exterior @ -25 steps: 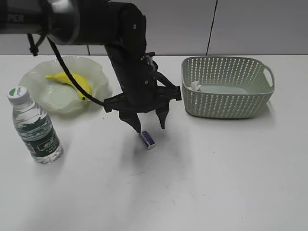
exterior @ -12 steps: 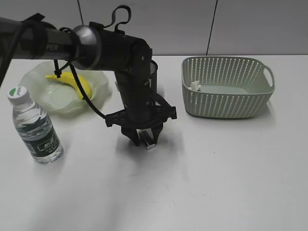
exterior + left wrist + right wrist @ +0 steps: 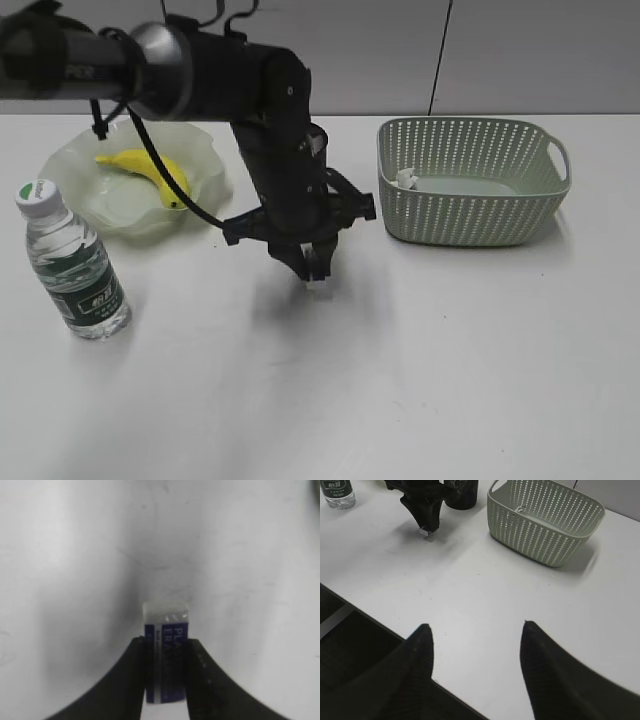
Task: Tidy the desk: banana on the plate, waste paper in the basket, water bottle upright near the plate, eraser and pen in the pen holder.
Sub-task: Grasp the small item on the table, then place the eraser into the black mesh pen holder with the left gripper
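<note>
White desk (image 3: 450, 380) carries the left gripper (image 3: 166, 680), fingers clamped on the blue-sleeved white rectangular eraser (image 3: 166, 650) low over the tabletop, presumably for the pen holder, while the right gripper (image 3: 475, 630) hangs open.

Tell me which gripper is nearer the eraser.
Left. The left gripper has its fingers on both sides of the eraser; the right gripper hangs open far off, near the desk edge.

grey panelled wall (image 3: 520, 55), dark vertical seam (image 3: 438, 55)
</note>
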{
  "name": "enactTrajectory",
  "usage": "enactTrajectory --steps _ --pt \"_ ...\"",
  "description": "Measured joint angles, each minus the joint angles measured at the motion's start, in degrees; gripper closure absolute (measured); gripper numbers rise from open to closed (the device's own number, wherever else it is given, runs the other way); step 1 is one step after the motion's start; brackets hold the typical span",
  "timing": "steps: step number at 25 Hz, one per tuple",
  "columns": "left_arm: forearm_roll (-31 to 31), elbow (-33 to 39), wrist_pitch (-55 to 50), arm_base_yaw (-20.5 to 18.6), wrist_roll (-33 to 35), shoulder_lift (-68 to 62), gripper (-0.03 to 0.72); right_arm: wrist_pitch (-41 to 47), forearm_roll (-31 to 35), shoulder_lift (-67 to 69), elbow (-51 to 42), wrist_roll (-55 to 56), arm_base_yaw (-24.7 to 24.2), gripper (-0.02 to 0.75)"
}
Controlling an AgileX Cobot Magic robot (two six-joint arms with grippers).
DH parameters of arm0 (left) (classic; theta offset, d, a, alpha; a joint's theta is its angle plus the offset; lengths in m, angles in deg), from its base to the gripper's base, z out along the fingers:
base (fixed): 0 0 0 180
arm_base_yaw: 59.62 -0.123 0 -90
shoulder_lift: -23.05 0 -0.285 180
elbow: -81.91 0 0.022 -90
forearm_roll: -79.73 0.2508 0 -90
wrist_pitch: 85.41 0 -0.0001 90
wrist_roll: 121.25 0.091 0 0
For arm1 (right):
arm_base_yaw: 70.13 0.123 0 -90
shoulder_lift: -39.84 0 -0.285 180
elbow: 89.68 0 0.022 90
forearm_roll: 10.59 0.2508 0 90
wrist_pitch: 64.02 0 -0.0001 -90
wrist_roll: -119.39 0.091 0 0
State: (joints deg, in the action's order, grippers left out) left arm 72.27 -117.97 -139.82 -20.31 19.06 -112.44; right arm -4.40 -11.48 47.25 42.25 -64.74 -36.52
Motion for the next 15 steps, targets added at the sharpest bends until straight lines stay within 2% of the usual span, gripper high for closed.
enactTrajectory --steps 3,8,11,15 --pt "0.9 0.0 1.0 0.0 0.5 4.5 0.512 0.0 0.0 0.0 0.0 0.0 0.0 0.292" --pt "8.9 0.0 7.9 -0.8 0.7 11.4 0.512 0.0 0.0 0.0 0.0 0.0 0.0 0.292" --pt "12.2 0.0 13.0 -2.2 0.7 12.3 0.512 0.0 0.0 0.0 0.0 0.0 0.0 0.292" --pt "13.4 0.0 19.7 -4.5 0.7 10.9 0.512 0.0 0.0 0.0 0.0 0.0 0.0 0.292"
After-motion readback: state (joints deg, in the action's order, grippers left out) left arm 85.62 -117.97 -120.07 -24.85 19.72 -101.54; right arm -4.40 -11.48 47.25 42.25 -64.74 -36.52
